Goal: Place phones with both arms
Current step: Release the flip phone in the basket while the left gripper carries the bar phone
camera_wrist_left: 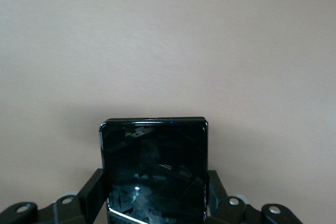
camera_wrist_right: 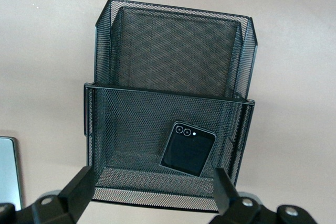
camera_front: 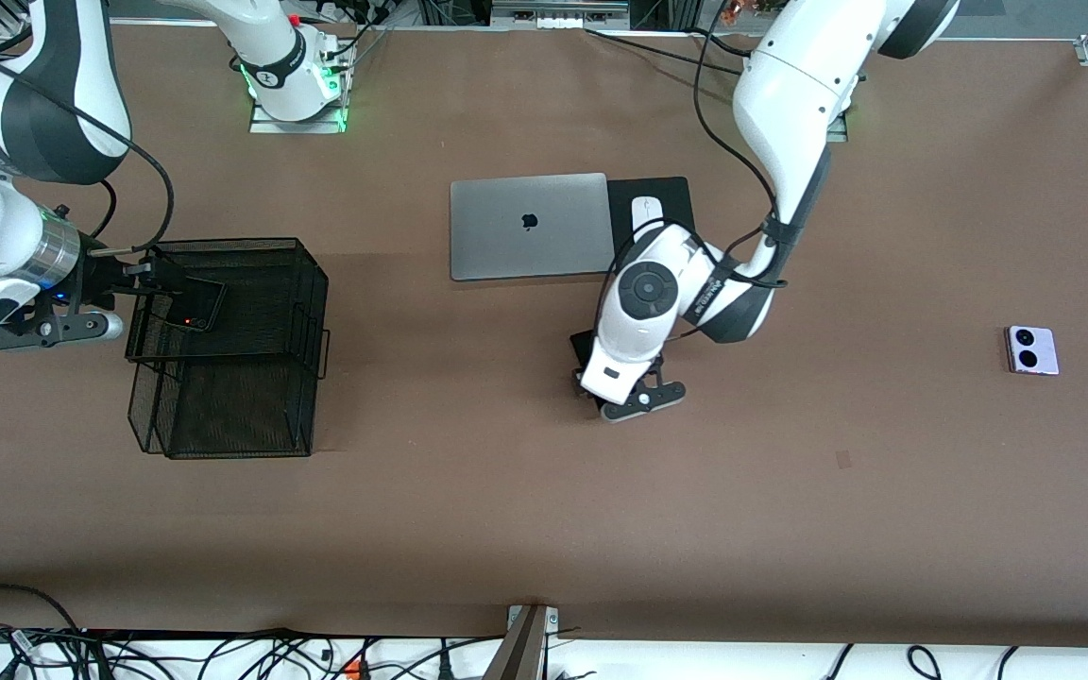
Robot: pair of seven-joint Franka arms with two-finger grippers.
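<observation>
My left gripper (camera_front: 605, 378) is low over the middle of the table, shut on the long black phone (camera_front: 585, 348). In the left wrist view the fingers (camera_wrist_left: 94, 190) press on both long edges of that phone (camera_wrist_left: 153, 150). The small folded black phone (camera_front: 196, 307) lies in the upper tier of a black mesh basket (camera_front: 223, 244). My right gripper (camera_front: 149, 279) stands open at that tier's rim. The right wrist view shows this phone (camera_wrist_right: 187, 148) inside the basket (camera_wrist_right: 168, 9), apart from the open gripper (camera_wrist_right: 153, 176). The lilac-white phone (camera_front: 1032, 349) lies alone toward the left arm's end.
A shut silver laptop (camera_front: 530, 227) lies farther from the front camera than my left gripper. A white mouse (camera_front: 643, 212) on a black pad (camera_front: 671, 194) sits beside it. The basket's lower tier (camera_front: 232, 406) juts toward the front camera.
</observation>
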